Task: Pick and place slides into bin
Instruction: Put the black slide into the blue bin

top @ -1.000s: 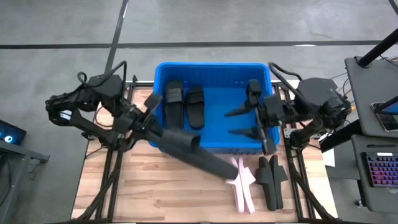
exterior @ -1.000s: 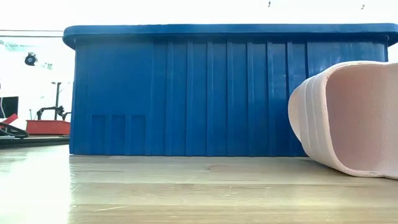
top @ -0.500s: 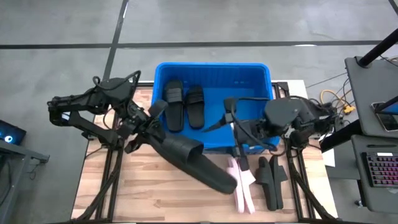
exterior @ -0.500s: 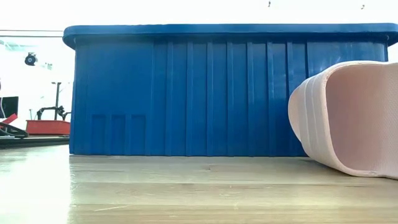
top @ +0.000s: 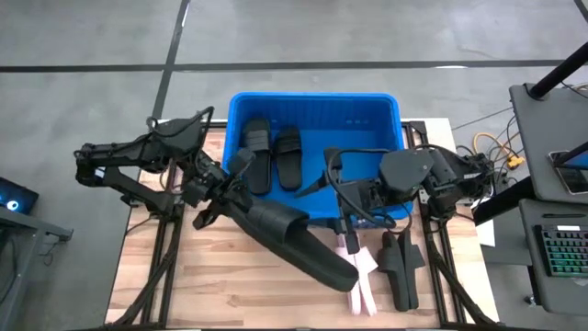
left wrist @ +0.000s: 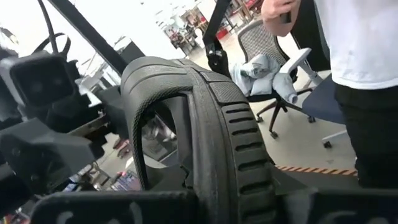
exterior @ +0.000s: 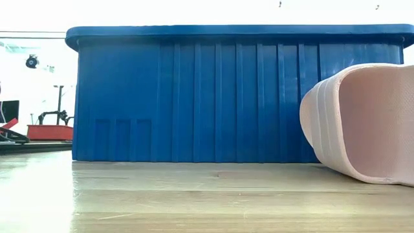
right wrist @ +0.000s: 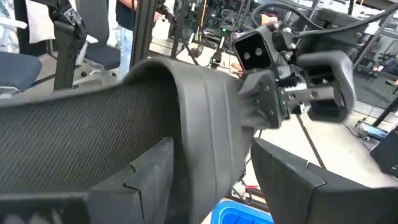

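Observation:
The blue bin (top: 314,213) stands at the table's far middle with two black slides (top: 271,154) lying in it. My left gripper (top: 226,191) is shut on a third black slide (top: 294,237), held high over the bin's near wall. My right gripper (top: 343,221) is open; its fingers stand on either side of that slide's (right wrist: 205,118) strap. A pale pink slide (top: 358,280) lies on the table, partly hidden under the held one, and fills the right of the low view (exterior: 362,123). More black slides (top: 401,267) lie beside it. My left gripper holds the black slide by the end of its sole (left wrist: 249,186) nearer the strap, coming level from the table's left side, along the slide. The slide stands on edge, its ribbed sole (left wrist: 242,137) to one side and its strap (left wrist: 140,118) to the other. It is lifted clear. My right gripper has its fingers (right wrist: 152,174) on either side of the slide's strap; whether they touch it I cannot tell.
The bin's near wall (exterior: 194,97) rises close behind the bare wooden tabletop (top: 230,285) at the near left. A desk with a keyboard (top: 560,248) stands beyond the table's right edge. A person (left wrist: 360,74) and an office chair (left wrist: 280,68) are in the room behind.
My right gripper has come from over the bin's right part toward the table's near edge and left, sinking and rolling until its fingers flank the held slide. My left gripper has carried the slide a little down and toward the near edge; the slide's free end has swung nearer.

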Tool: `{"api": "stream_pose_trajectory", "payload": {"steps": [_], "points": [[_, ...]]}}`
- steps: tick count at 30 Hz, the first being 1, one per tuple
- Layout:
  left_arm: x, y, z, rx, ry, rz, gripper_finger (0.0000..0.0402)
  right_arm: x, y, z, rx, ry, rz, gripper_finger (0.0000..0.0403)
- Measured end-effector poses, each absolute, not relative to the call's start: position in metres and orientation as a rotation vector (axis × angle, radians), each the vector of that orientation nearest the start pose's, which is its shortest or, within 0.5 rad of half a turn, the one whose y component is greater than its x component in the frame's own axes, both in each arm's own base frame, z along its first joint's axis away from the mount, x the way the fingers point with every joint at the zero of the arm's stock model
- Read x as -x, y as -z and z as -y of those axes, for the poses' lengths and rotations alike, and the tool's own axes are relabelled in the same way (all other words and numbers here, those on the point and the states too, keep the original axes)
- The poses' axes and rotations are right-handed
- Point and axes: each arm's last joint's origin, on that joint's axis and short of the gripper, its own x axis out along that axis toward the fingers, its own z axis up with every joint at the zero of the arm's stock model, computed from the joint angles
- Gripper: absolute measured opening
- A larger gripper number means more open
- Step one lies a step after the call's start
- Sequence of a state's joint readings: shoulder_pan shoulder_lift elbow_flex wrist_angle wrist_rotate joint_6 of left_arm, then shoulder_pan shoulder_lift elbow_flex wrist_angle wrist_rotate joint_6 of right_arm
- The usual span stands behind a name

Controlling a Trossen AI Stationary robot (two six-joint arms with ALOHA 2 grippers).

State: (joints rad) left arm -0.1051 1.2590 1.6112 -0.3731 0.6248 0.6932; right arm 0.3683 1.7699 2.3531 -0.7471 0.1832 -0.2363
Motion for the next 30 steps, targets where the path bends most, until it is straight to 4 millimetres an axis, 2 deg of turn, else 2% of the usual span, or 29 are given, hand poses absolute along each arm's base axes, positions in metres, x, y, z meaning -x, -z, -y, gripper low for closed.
{"api": "stream_pose_trajectory", "payload": {"steps": [7, 10, 15, 19, 20, 26, 30], "points": [[-0.251, -0.493, 0.042, -0.663, 0.67, 0.267, 0.0027, -0.318, -0.529, -0.116, 0.266, -0.202, -0.161, 0.0204], [-0.256, -0.49, 0.042, -0.659, 0.673, 0.258, 0.0027, -0.318, -0.528, -0.116, 0.271, -0.199, -0.173, 0.019], [-0.258, -0.491, 0.042, -0.637, 0.67, 0.26, 0.0038, -0.317, -0.525, -0.115, 0.321, -0.179, -0.199, 0.0117], [-0.259, -0.495, 0.039, -0.461, 0.614, 0.221, 0.0041, -0.316, -0.523, -0.114, 0.337, -0.159, -0.225, 0.0028], [-0.258, -0.497, 0.038, -0.409, 0.603, 0.208, 0.0042, -0.315, -0.523, -0.113, 0.339, -0.157, -0.232, 0.0021], [-0.259, -0.499, 0.035, -0.352, 0.551, 0.196, 0.0049, -0.306, -0.525, -0.107, 0.351, -0.147, -0.265, 0.0012], [-0.26, -0.499, 0.033, -0.305, 0.471, 0.17, 0.0093, -0.297, -0.528, -0.101, 0.359, -0.121, -0.286, 0.001]]}}
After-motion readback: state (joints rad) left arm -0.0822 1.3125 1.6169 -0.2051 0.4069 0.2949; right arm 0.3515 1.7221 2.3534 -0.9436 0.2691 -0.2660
